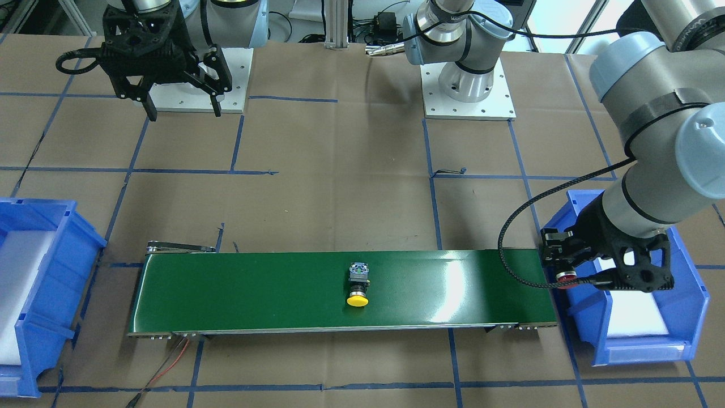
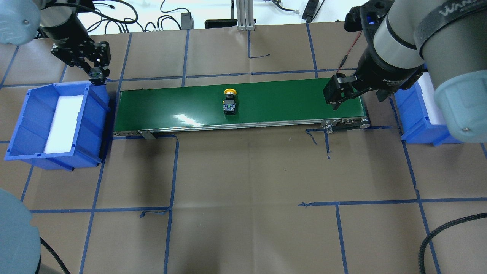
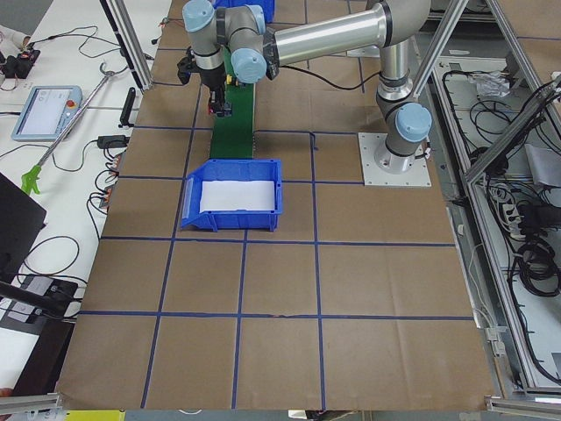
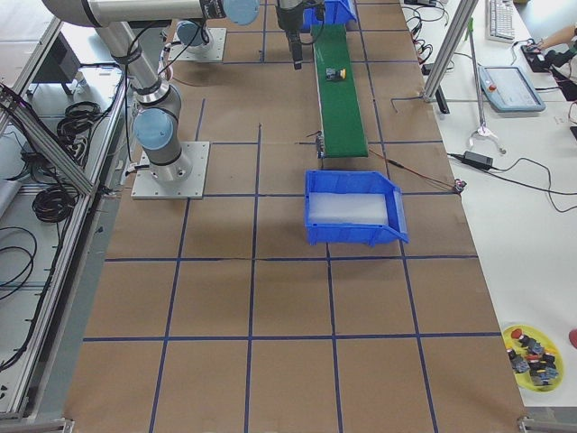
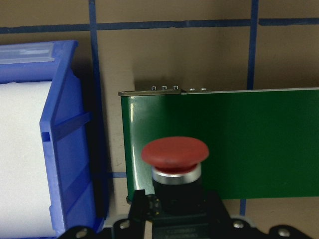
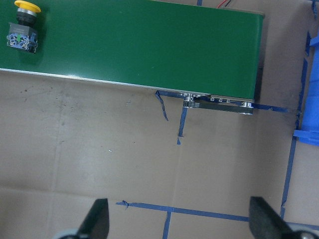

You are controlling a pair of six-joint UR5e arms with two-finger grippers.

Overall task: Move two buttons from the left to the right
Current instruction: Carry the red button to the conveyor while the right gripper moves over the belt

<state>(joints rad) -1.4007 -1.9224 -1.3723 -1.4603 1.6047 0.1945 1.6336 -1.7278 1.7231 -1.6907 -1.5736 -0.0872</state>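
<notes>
The only writing we can read is white lettering on the black strap (image 2: 449,15) round the right arm. It begins "WAN" and the rest runs out of the overhead view. The markings on the buttons are too small to read.

The left claw (image 2: 97,78) is closed on the black body of the red button (image 5: 174,152), with the cap pointing out ahead of the fingers. Directly below the claw is the end of the green belt (image 2: 285,102). We cannot tell whether the button touches the belt. The left bin (image 2: 23,125) stands just beside this claw, with a white pad (image 2: 62,123) lying in it.

The right claw (image 6: 179,224) is spread wide, its fingers (image 6: 97,221) well apart with nothing between or against them. It hangs over brown paper. The other end of the belt lies ahead of it, and the right bin (image 2: 412,121) is off to one side.

The yellow button (image 1: 357,286) lies on its side about midway along the belt, well apart from both claws. Its cap points away from the robot.

We count two buttons on the belt and in the claws, one red and one yellow. There are two blue bins, one belt and two claws.
</notes>
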